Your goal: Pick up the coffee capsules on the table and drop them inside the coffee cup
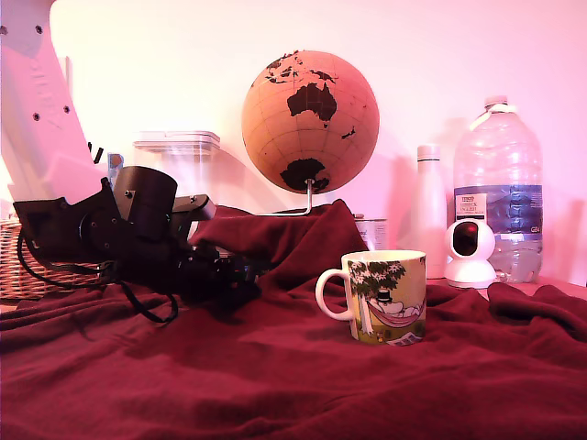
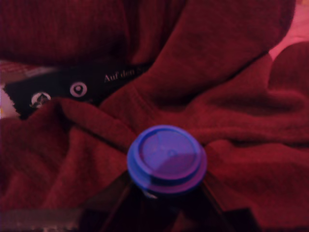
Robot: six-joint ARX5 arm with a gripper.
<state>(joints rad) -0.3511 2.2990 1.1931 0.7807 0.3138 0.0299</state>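
Note:
In the wrist view a dark blue coffee capsule [image 2: 166, 159] sits with its round flanged end facing the camera. Both dark fingers [image 2: 120, 203] of my gripper [image 2: 166, 198] press against its sides, so the gripper is shut on it, just over the rumpled dark red blanket of the table [image 2: 231, 121]. The exterior view shows the arm lying low at its left, with the gripper [image 1: 229, 280] down among the folds and the capsule hidden. The cream coffee cup [image 1: 385, 298] with the tree and hammock picture stands upright to the gripper's right, handle towards the arm. No other capsule shows.
A raised fold of blanket [image 1: 303, 234] lies between gripper and cup. Behind stand a cork globe [image 1: 310, 121], a clear box [image 1: 179, 156], a white bottle [image 1: 428, 211], a small white camera [image 1: 470, 252] and a large water bottle [image 1: 498, 188]. A wicker basket [image 1: 18, 270] is far left. A black printed card [image 2: 72, 89] peeks from the blanket.

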